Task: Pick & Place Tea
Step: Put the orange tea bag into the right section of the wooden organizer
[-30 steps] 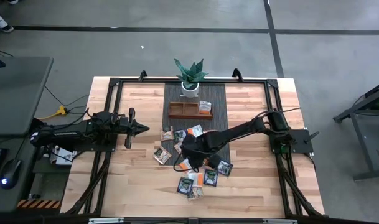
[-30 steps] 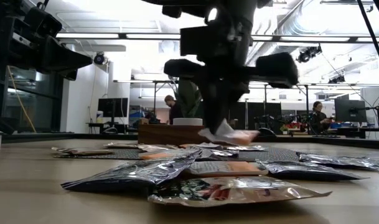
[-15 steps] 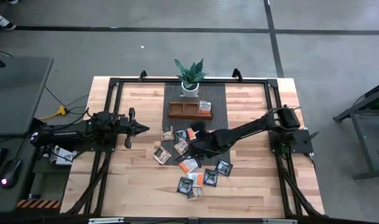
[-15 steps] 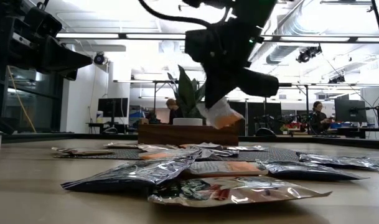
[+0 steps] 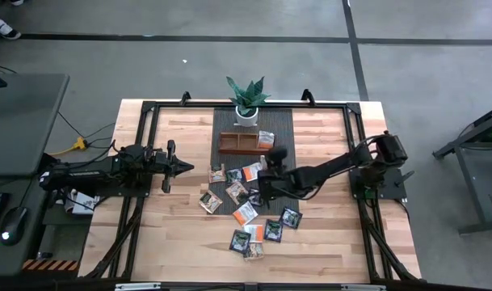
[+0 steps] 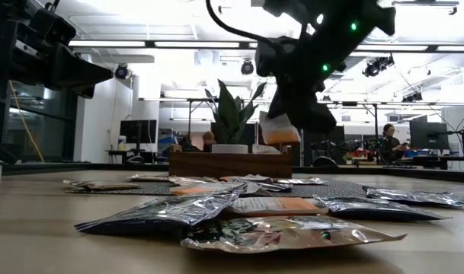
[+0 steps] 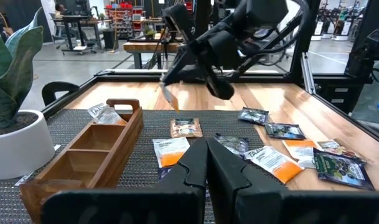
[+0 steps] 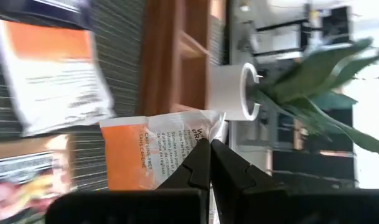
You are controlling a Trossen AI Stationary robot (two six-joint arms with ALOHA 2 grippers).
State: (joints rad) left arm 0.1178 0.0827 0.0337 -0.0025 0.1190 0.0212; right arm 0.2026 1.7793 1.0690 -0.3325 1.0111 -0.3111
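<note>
Right gripper [image 8: 205,155] clamped on one corner of an orange-and-white tea sachet [image 8: 155,149], airborne just short of the wooden tray [image 5: 246,143] | left gripper [image 5: 183,167] closed, empty, parked bench-left | risk: your corner pinch lets the sachet swing, snagging the tray rim.

Two robot arms: left arm [image 5: 108,168], right arm [image 5: 326,168]. One wooden tray [image 5: 237,142], three compartments; one sachet [image 5: 266,139] inside right-hand compartment. One potted plant [image 5: 246,99] in white pot. One orange-and-white sachet [image 8: 155,152] held aloft. Roughly a dozen loose sachets [image 5: 246,212] on table, mix of orange-and-white and dark green; exact number unclear where they overlap. Two people [image 6: 388,137] visible far back in room.
</note>
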